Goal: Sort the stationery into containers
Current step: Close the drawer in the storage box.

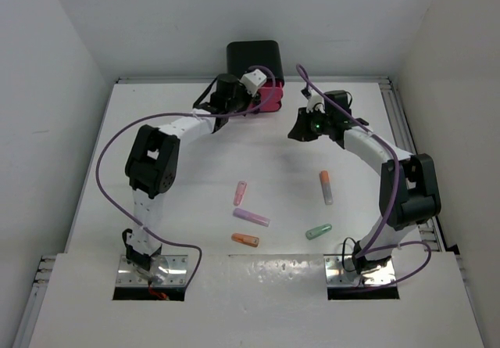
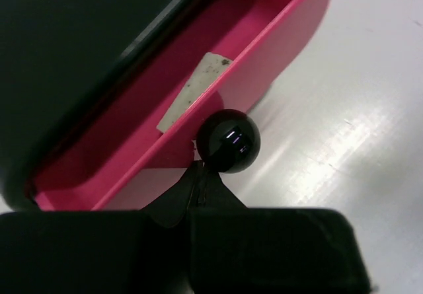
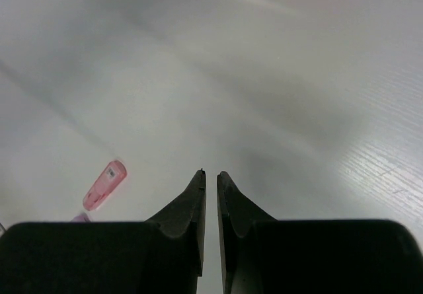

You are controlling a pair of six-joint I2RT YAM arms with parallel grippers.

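near edge: both arm bases bolted down, open white table (image 1: 203, 137) in front. five sticks lie mid-table: orange stick (image 1: 245, 239), green stick (image 1: 318, 231), purple stick (image 1: 251, 217), pink stick (image 1: 241, 193), orange-white stick (image 1: 326, 186). farther back, right gripper (image 3: 211, 175) hangs over bare table w/ jaws nearly together, holding nothing. at far edge, left gripper (image 2: 201, 168) closed beside knob (image 2: 230, 141) of open pink drawer (image 2: 264, 56) in black box (image 1: 254, 57).

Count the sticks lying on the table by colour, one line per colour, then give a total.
Pink stick: 1
Purple stick: 1
Orange stick: 1
Green stick: 1
Orange-and-white stick: 1
Total: 5
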